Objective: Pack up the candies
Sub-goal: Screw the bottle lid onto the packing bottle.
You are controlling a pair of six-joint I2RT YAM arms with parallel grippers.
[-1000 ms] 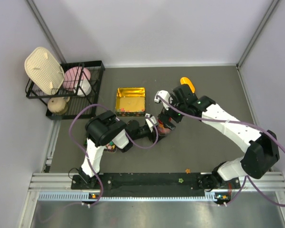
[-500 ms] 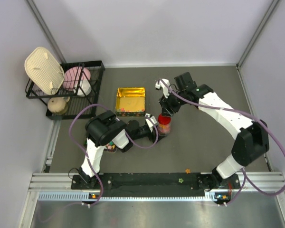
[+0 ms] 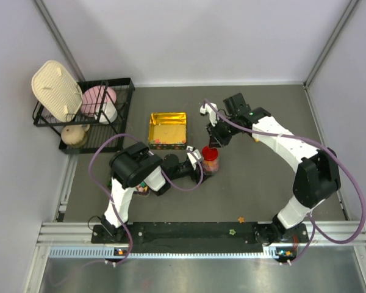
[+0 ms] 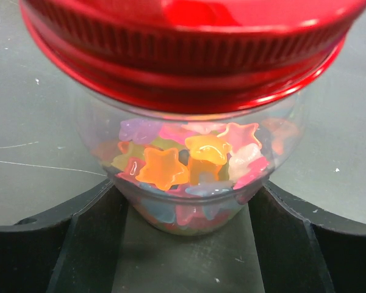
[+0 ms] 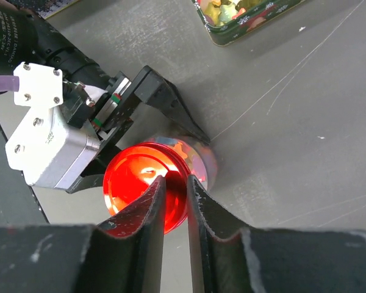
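Black fingers of your left gripper [image 4: 186, 244] clamp the clear jar [image 4: 192, 177] upright, red lid [image 4: 189, 43] on top, star candies [image 4: 189, 162] inside, while your right gripper [image 5: 175, 201], fingers nearly together and empty, hovers above the lid.

White arms [image 3: 293, 149] with black joints, purple cables [image 3: 104, 152], a screwed white block [image 5: 39, 82], black jaws

Black wire rack [image 3: 123, 97] with cream and pink crockery [image 3: 99, 101], far-left.
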